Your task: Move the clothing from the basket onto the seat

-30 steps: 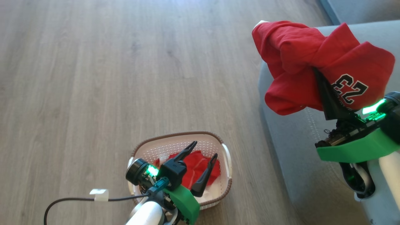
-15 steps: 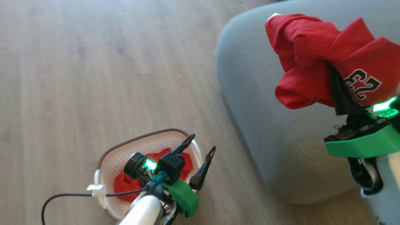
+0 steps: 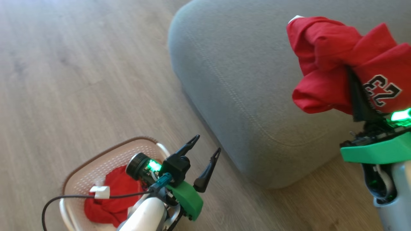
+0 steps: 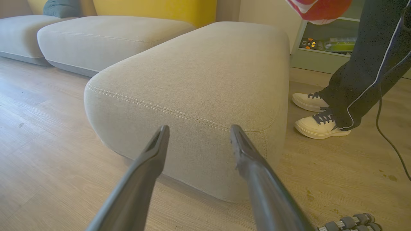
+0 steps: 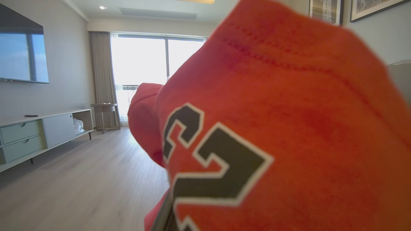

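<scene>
**Head view**
- Right claw (image 3: pixel 353 91): at the far right, shut tight on the numbered jersey (image 3: pixel 324 54). The red cloth is bunched over its dark fingers and held in the air above the right part of the seat (image 3: pixel 244 73). It does not appear to be resting on the seat.
- Left claw (image 3: pixel 207 144): jaws wide with nothing between them, raised above the wooden floor (image 3: pixel 80 80) between basket and seat.
- Basket (image 3: pixel 96 163): on the floor at the near left, close to the seat's rounded corner. It holds the second garment (image 3: pixel 109 199), a crumpled heap of red.

**Left wrist view**
- The seat's stitched near edge lies straight ahead, seen between the spread fingers.
- A person (image 4: pixel 362 64) in pale shoes (image 4: pixel 321 123) stands on the floor just right of the seat.

**Right wrist view**
- The numbered jersey (image 5: pixel 305 96) hangs close to the lens, with its black-and-white print (image 5: pixel 205 160) plain to read.
- Beyond it are a low sideboard (image 5: pixel 41 131) and a bright window.

**Step in hand**
- The jersey is being carried to the seat, about the midpoint of the task.

**Next move**
- Judged to call for lowering the bundle over the cushion top, inward of the rounded edge, then opening the jaws.
- Soft cloth may cling to the fingers or slide off that edge.
- The second garment is yet to be moved.
</scene>
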Robot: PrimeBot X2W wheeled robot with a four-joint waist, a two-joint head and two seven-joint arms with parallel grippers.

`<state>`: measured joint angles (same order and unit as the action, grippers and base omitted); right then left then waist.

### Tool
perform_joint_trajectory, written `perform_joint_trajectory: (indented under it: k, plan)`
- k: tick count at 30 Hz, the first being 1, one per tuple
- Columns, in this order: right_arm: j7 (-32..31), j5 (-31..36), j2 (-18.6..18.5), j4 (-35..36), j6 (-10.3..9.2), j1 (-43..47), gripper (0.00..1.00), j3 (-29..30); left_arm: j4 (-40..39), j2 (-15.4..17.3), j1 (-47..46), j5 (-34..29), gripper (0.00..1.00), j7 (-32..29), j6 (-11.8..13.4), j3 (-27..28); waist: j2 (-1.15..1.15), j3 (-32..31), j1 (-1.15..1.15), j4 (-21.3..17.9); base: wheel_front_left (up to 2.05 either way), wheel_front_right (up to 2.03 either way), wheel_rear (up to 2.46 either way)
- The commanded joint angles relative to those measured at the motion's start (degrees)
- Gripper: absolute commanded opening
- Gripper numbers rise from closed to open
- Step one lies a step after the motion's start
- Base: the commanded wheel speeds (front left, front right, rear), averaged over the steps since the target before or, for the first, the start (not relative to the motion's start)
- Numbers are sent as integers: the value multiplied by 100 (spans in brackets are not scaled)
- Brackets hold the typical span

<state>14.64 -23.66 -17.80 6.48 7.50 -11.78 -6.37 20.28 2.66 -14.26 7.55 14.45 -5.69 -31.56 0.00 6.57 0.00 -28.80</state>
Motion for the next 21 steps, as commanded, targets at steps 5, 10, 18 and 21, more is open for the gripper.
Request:
perform_joint_trajectory:
  k: [5,10,18,21]
  plan:
    - [36,64,86,328,-1,224,0,411,-35,21,-479,1,100,55,-85,-82,0,188,0,-246,0,0,0]
    - [36,82,151,403,-1,380,0,584,12,21,-569,38,100,55,-112,-179,0,229,0,-263,0,0,0]
    - [36,59,201,379,-1,350,0,647,58,21,-607,-4,100,55,-129,-111,0,344,0,-252,0,0,0]
    - [36,96,173,215,-1,248,0,666,61,21,-569,-62,100,55,-131,-38,0,382,0,-250,0,0,0]
